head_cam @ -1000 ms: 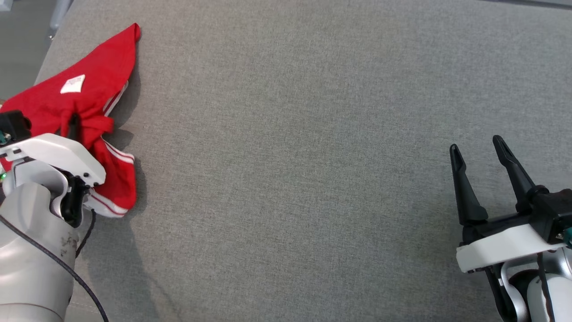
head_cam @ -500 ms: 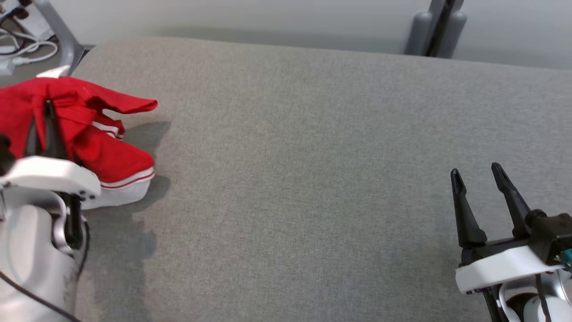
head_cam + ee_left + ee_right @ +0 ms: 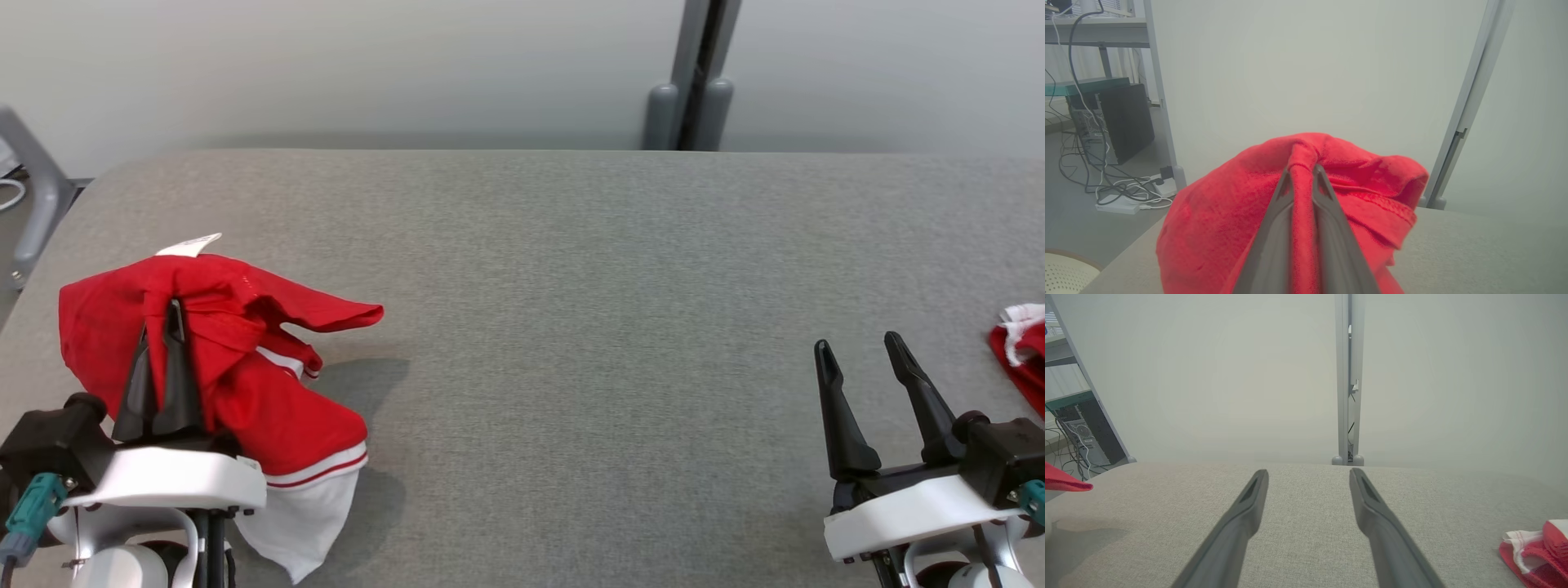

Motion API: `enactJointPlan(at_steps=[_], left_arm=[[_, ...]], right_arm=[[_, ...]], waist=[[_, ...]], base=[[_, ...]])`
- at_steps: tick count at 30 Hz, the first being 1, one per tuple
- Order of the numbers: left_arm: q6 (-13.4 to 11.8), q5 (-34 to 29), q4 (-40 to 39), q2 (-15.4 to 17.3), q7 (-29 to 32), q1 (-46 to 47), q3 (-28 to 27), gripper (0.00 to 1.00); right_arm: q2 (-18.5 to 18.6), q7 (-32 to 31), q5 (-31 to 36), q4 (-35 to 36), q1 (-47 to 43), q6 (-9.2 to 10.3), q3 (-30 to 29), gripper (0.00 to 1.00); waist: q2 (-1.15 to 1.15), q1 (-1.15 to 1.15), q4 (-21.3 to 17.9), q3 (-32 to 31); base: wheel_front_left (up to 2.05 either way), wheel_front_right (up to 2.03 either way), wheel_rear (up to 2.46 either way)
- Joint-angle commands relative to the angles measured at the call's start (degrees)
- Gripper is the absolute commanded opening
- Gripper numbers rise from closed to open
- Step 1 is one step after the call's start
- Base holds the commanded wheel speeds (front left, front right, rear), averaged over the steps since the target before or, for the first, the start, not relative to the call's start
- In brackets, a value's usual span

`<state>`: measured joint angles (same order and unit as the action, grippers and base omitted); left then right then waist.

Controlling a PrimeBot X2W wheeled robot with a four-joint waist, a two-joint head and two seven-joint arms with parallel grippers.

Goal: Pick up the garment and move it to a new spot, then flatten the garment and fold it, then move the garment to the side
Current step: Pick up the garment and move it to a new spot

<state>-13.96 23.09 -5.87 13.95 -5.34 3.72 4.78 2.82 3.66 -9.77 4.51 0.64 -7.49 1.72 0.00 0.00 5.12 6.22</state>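
Note:
The garment [image 3: 269, 408] is red with a white striped hem and a white label, bunched at the table's left end. My left gripper [image 3: 167, 322] is shut on a pinched fold of it, and the cloth drapes over and around the fingers and casts a shadow on the table. In the left wrist view the fold runs between the shut fingers of the left gripper [image 3: 1303, 169], with the garment [image 3: 1220, 220] spreading below. My right gripper [image 3: 856, 343] stands open and holds nothing over the table's right part. The right wrist view looks along this open right gripper [image 3: 1308, 473]; a tip of the garment [image 3: 1063, 482] shows at its left edge.
The grey fabric-covered table [image 3: 571, 269] stretches between the grippers. Another red and white cloth [image 3: 1020, 351] lies at the right edge. A grey post [image 3: 690, 82] stands behind the table. A computer tower [image 3: 1122, 118] and cables sit on the floor to the left.
The head camera has tilted up, bringing the table's far edge and wall into view. The left gripper has raised the garment off the table into a hanging bunch. The right gripper stayed open.

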Motion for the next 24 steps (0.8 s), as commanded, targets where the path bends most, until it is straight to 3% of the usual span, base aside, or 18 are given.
enactJointPlan(at_steps=[1,9,24], left_arm=[[-0.5,-0.5,-1.4,0.3,0.5,-0.5,0.1,0.00],[-0.2,-1.9,-6.6,0.2,4.0,-1.4,4.2,0.00],[6.6,-3.8,2.0,-1.8,5.6,8.7,14.4,0.00]], right_arm=[[0.2,0.6,-0.2,-0.2,0.1,-0.01,-0.1,1.00],[0.2,1.0,-1.1,-0.5,0.9,-0.01,0.7,1.00],[0.2,3.8,-3.5,-1.9,3.7,-0.01,2.2,1.00]], waist=[[0.00,0.00,-1.4,0.0],[0.00,0.00,-8.2,1.5],[0.00,0.00,-23.5,10.0]], base=[[0.00,0.00,0.00],[0.00,0.00,0.00],[0.00,0.00,0.00]])
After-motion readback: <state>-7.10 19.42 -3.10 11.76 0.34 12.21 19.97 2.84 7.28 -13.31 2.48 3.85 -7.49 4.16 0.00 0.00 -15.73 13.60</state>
